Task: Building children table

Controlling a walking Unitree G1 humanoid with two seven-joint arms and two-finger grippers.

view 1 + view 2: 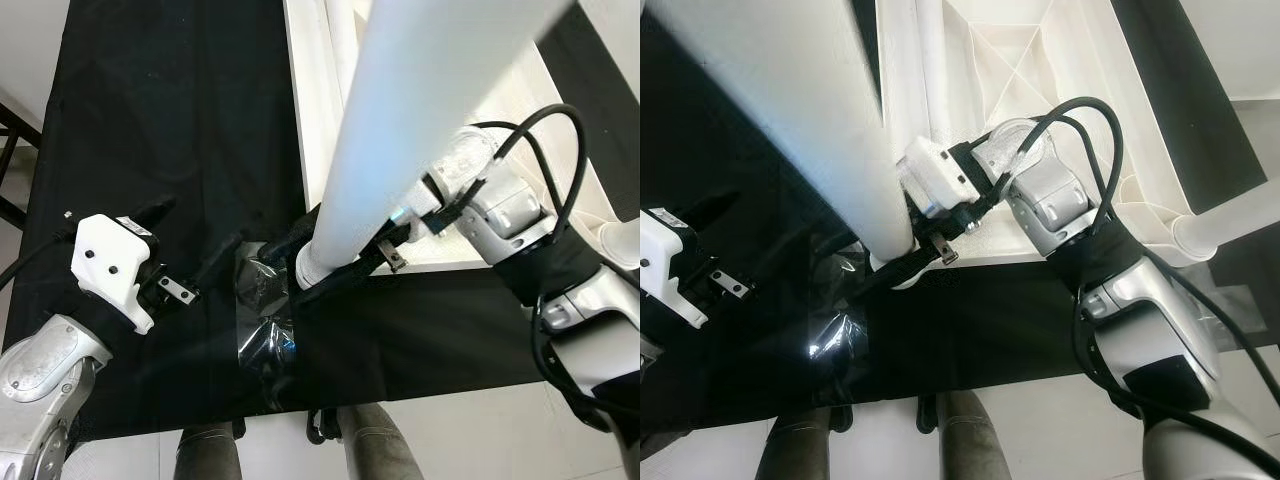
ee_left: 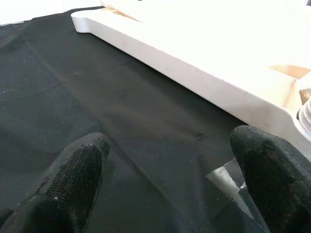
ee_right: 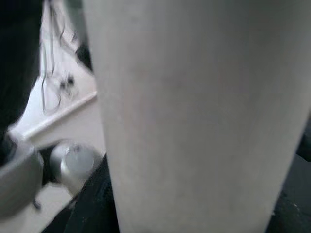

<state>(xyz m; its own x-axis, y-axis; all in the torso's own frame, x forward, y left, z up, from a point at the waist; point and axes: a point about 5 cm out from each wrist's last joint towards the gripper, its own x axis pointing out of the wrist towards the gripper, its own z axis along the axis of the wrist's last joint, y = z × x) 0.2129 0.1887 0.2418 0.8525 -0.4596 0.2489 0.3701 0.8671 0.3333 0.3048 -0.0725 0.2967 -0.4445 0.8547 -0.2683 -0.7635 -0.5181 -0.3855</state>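
Jaws of the right gripper [image 1: 318, 262] are clamped around the lower end of a white table leg [image 1: 420, 110], which rises steeply toward the camera and runs out of frame, hiding much of the upturned white tabletop [image 1: 1040, 60] behind it. The left gripper [image 2: 170, 179] hovers over the black cloth [image 1: 170, 110], jaws apart, near the tabletop's edge. Crumpled clear plastic [image 1: 262, 320] lies below the leg's end; its contents are unreadable.

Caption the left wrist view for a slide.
Open left gripper hovering over black cloth beside the white tabletop.
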